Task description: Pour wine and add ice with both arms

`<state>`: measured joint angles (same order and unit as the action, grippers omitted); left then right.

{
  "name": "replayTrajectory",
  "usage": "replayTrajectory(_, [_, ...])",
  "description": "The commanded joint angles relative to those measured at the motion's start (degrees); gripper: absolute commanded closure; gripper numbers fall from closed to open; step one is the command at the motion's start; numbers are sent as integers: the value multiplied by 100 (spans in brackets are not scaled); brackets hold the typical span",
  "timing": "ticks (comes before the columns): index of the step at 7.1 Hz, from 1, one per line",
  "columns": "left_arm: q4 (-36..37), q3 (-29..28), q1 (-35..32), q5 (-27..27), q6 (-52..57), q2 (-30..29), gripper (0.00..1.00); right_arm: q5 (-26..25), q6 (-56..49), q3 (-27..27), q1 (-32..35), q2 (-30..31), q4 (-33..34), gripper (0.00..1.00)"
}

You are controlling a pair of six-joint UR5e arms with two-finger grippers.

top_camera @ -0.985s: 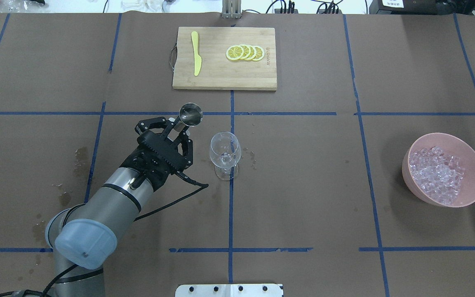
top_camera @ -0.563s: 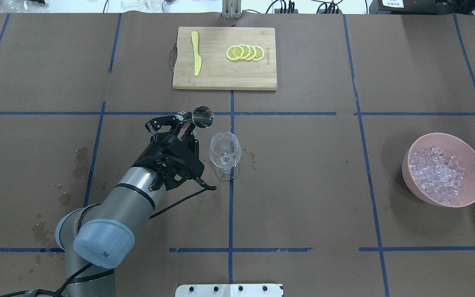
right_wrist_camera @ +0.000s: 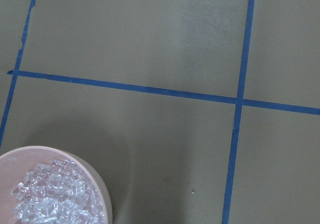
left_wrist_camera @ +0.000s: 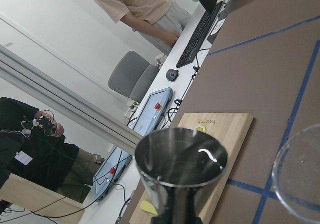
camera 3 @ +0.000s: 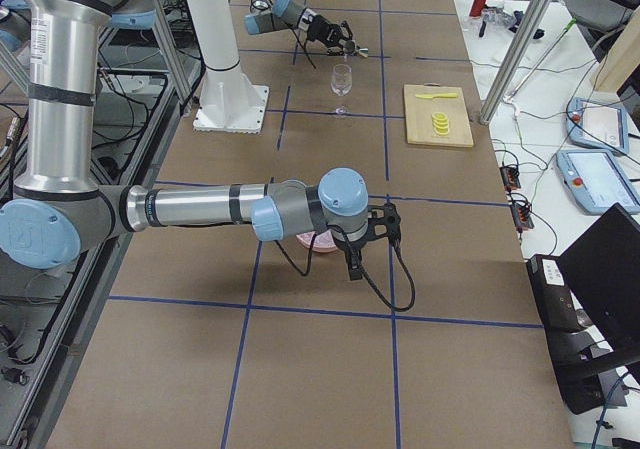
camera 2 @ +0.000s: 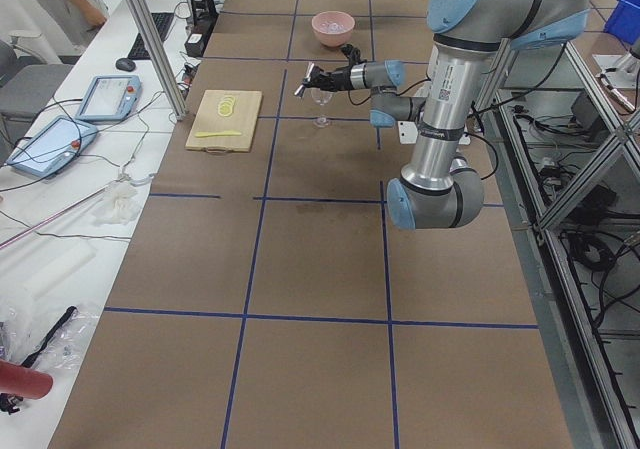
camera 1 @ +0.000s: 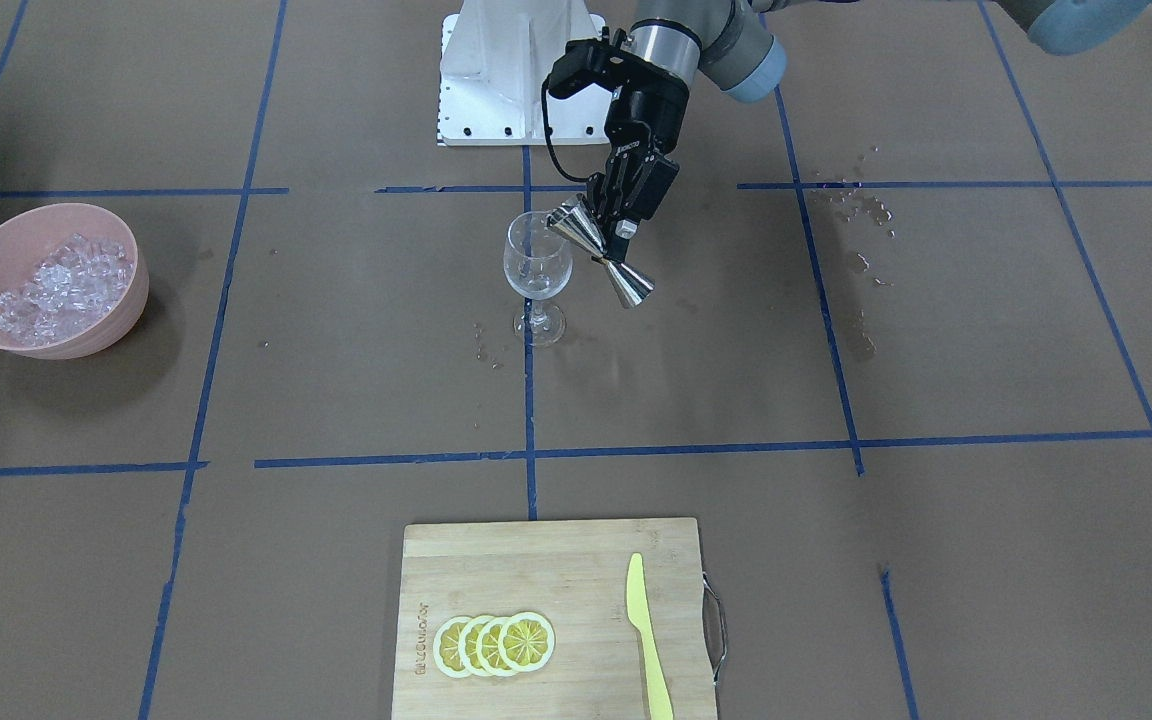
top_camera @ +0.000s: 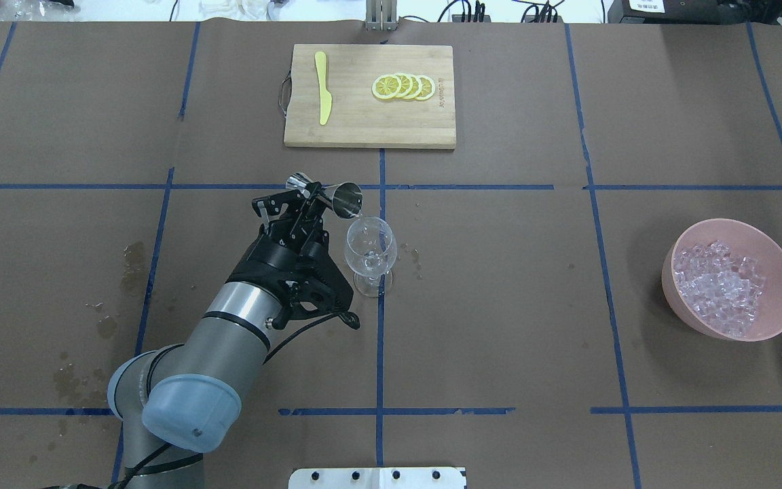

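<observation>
My left gripper [top_camera: 309, 199] is shut on the waist of a steel jigger [top_camera: 337, 195]. The jigger lies tipped on its side, its wide mouth at the far-left rim of the clear wine glass [top_camera: 370, 251]. The front view shows the gripper [camera 1: 612, 238], the jigger [camera 1: 596, 250] and the upright glass [camera 1: 537, 265]. The left wrist view looks into the jigger's mouth [left_wrist_camera: 180, 159]. The ice [top_camera: 720, 288] fills a pink bowl [top_camera: 679, 248] at the right. My right gripper [camera 3: 365, 234] hangs beside that bowl; it is open. The right wrist view shows the ice [right_wrist_camera: 50, 196].
A wooden cutting board [top_camera: 364, 129] at the far middle holds lemon slices [top_camera: 404, 87] and a yellow knife [top_camera: 324, 88]. Wet spots [top_camera: 134, 258] mark the paper on the left. The white pedestal base [camera 1: 521, 70] stands at the robot's side.
My left gripper has moved right toward the glass and rolled. The jigger has gone from mouth-up to lying on its side with its mouth at the glass rim.
</observation>
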<state>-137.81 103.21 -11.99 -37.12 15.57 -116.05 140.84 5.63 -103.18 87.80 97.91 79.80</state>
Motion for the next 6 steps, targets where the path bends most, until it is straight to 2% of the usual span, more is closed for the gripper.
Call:
replayTrajectory(1, [0, -117, 188, 459, 769, -84, 100, 5, 43, 9, 0, 0, 0, 0])
replayTrajectory(6, [-18, -99, 188, 742, 1974, -84, 100, 5, 78, 26, 0, 0, 0, 0])
